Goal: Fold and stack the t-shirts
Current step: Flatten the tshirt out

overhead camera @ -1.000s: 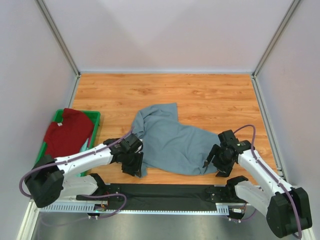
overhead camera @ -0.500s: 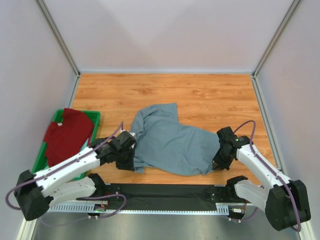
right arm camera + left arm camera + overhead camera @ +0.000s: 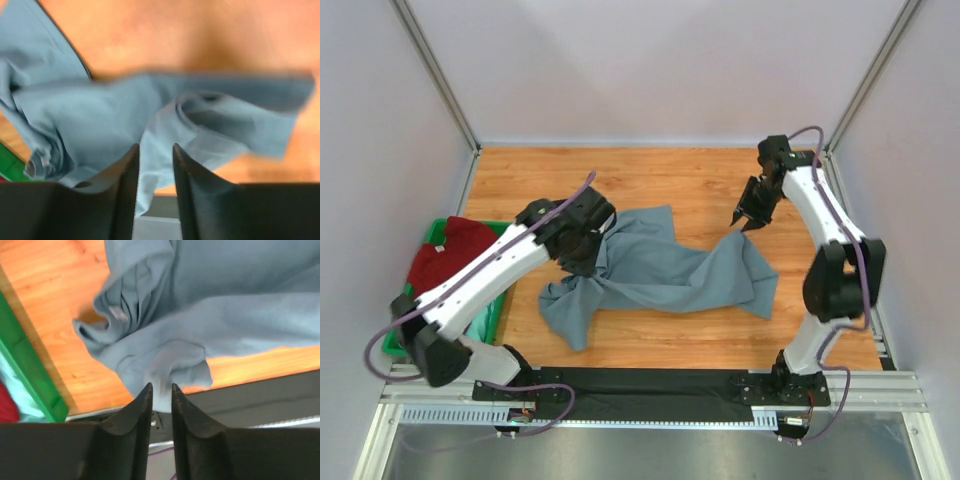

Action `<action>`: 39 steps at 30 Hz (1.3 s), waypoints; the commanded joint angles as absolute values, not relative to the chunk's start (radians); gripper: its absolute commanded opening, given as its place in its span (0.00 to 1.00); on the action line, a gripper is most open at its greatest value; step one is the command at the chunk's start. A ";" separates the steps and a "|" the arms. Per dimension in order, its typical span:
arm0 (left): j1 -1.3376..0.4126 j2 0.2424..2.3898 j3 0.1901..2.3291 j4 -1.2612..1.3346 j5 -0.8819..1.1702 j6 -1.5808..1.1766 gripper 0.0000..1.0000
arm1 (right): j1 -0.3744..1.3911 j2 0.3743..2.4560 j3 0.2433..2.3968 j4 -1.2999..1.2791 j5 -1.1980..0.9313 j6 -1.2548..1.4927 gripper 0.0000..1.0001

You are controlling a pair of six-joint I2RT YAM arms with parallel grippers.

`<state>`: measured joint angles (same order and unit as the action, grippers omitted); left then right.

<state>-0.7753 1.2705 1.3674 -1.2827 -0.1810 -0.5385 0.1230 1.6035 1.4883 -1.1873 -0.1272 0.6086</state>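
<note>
grey-blue t-shirt (image 3: 660, 275) on desk (image 3: 720, 180), my left jaws pinching its 10 o'clock edge, right jaws pinching its 2 o'clock corner

we look past our right end effector (image 3: 155, 146), closed on a fold of the grey-blue t-shirt (image 3: 100, 115), over the blurred wooden bench (image 3: 175, 35).

The left arm (image 3: 485, 275) hides part of the dark red t-shirt (image 3: 445, 258); right wrist view is blurred.
</note>
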 commanded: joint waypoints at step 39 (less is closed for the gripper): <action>-0.341 1.933 1.309 -0.934 -0.190 -0.445 0.21 | -0.095 1.801 1.041 -0.747 -0.002 0.618 0.22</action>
